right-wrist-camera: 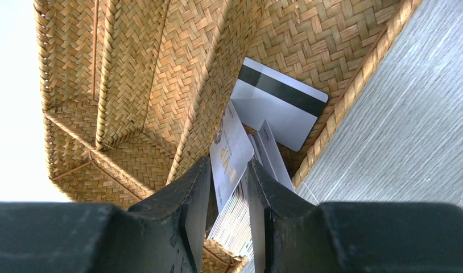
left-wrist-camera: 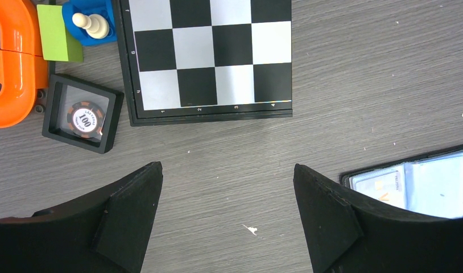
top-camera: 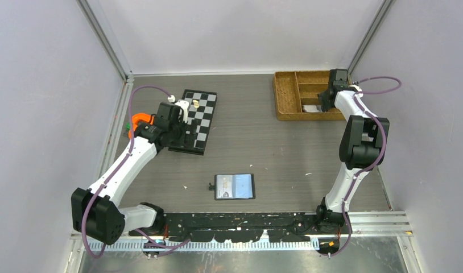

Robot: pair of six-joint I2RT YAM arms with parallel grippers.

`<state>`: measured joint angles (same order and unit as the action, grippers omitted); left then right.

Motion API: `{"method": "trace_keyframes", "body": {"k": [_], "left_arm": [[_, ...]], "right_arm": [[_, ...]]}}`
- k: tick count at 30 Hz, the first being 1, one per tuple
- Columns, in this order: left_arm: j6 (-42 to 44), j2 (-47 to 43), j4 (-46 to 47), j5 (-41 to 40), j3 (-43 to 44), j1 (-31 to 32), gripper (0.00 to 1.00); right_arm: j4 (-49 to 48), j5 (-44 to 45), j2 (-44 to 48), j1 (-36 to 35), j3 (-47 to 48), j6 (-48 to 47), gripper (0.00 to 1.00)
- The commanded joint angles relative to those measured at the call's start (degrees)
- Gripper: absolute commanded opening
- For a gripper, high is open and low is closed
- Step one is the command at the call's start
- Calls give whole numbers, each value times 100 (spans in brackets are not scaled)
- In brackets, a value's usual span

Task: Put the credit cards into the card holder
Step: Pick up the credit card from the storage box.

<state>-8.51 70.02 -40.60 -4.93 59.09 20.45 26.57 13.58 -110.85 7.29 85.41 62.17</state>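
Right hand (right-wrist-camera: 228, 170) is part open around cards (right-wrist-camera: 230, 149) standing in the tray (right-wrist-camera: 132, 85); left hand (left-wrist-camera: 226, 173) hangs released over the surface (left-wrist-camera: 360, 85) beside the open wallet (left-wrist-camera: 431, 185).

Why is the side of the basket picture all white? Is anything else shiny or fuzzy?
Right wrist view: bright light washes out the left edge beside the tray, and the close fingers look soft, the cards crisp. Left wrist view: the chessboard has slightly shiny pale squares. Top view: even light, faint shadows.

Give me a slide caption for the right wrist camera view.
Right fingers part open around a few credit cards inside a woven tray compartment, a striped card lying just beyond.
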Motion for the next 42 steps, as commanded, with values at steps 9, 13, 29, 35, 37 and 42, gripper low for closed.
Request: {"method": "trace_keyframes", "body": {"k": [9,13,29,35,37,42], "left_arm": [[78,1,69,-61,-21,-23,87],[78,-12,68,-69,-25,-23,87],[93,-32,65,-87,-36,-23,87],[95,-32,61,-104,-37,-23,87],[95,-37,70,-107,-30,-23,87],[104,-84,36,-106,-25,-23,86]], "right_arm": [[-143,33,-156,18,187,293,34],[-159,27,-214,18,210,324,32],[-257,-54,-361,18,206,407,20],[-283,35,-205,18,240,360,13],[-288,56,-101,18,244,335,11],[-271,168,272,18,328,176,7]]}}
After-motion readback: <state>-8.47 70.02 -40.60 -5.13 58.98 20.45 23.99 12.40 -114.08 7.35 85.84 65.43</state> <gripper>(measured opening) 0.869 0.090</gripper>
